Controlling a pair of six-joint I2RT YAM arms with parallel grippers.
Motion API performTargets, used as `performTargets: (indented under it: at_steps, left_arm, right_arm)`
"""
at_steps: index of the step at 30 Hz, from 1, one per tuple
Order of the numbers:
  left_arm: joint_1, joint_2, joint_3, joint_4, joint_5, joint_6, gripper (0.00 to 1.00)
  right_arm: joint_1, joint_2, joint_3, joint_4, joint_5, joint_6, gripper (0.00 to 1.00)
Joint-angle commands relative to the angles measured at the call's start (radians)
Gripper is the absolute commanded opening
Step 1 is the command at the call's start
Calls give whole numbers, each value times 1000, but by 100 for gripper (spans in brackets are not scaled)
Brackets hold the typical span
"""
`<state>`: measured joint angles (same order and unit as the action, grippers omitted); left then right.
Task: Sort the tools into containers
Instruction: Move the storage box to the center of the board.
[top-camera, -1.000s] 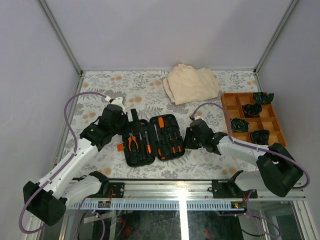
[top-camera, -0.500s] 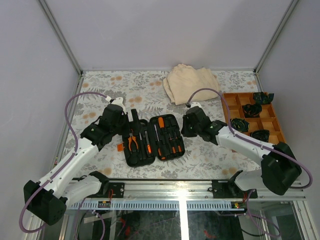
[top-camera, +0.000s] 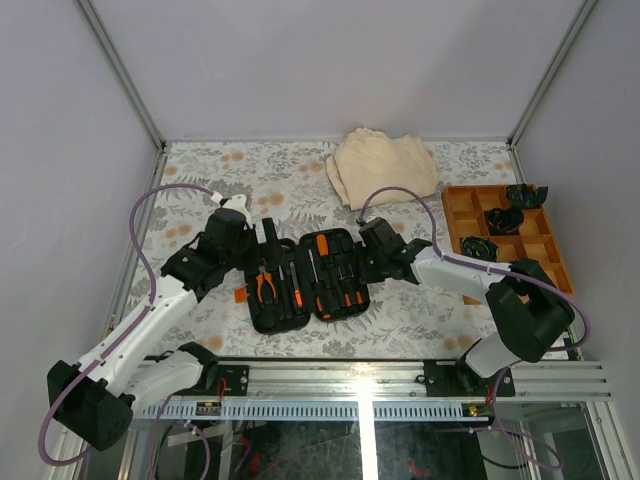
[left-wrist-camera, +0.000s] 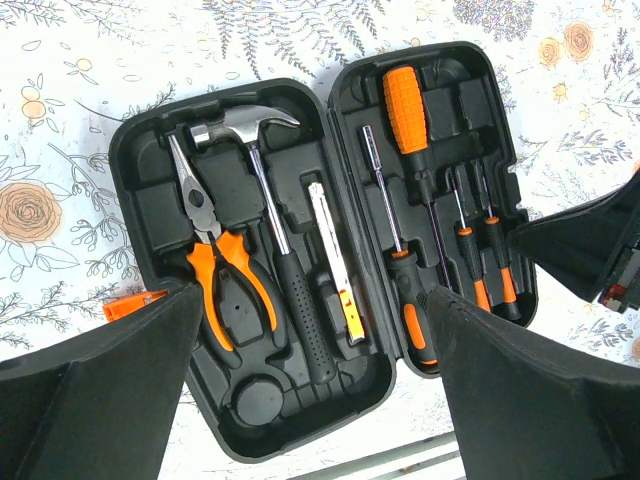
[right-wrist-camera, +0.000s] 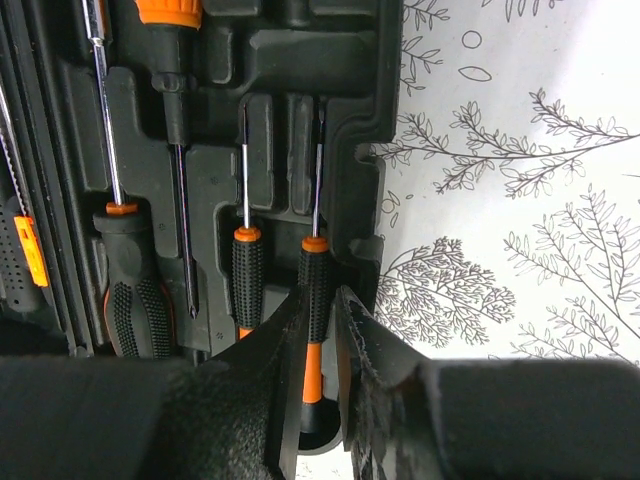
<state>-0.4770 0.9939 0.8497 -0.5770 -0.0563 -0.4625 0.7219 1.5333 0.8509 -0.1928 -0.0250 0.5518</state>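
- The left gripper (top-camera: 258, 243) hangs over the left half of the open tool case (top-camera: 265, 318). Its fingers (left-wrist-camera: 110, 380) are spread wide and hold nothing.
- In the left wrist view both halves of the case lie flat on the bench (top-camera: 200, 190), framed between those two fingers.
- Just beyond the finger on the left of that view, the pliers (left-wrist-camera: 215, 265) and the hammer (left-wrist-camera: 285, 260) sit in their moulded slots. Ahead of the other finger lies the large orange-handled screwdriver (left-wrist-camera: 405, 100).
- The right gripper (right-wrist-camera: 320, 300) is low over the outer edge of the case's right half. Its fingers (right-wrist-camera: 365, 340) are narrow, one on each side of the handle of a small screwdriver (right-wrist-camera: 315, 285).
- That small screwdriver lies in the outermost slot, shaft pointing away from the fingertips. I cannot tell whether the fingers press on it.
- Just beside them, one slot inward, lies a second small screwdriver (right-wrist-camera: 247, 265), and further in a thick black-handled screwdriver (right-wrist-camera: 130, 275).
- Well apart from both pairs of fingers are a beige cloth (top-camera: 382, 165) and a divided wooden tray (top-camera: 462, 205).
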Motion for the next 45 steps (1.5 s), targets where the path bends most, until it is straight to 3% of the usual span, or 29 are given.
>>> performTargets:
  at_steps: [1,14,22,32,36,45]
  left_arm:
    - [4,2,-8,14,-7,-4,93]
    - [3,2,-8,14,-6,-2,93]
    - [4,4,-8,14,-6,-3,93]
    - [3,1,-8,14,-4,-2,93]
    - [3,1,-8,14,-3,-3,93]
    - [2,-7,-9,14,-8,-2,93]
  right_arm:
    - [7,26,52,35,-15,-20,23]
    - [20,116,103,-8,23,-42,20]
    - [37,203,119,-107,81,-34,2]
    - [60,339,92,-53,71,-14,0]
    - [59,315,137,-50,71,-38,3]
    - [59,67,183,51,45,-146,24]
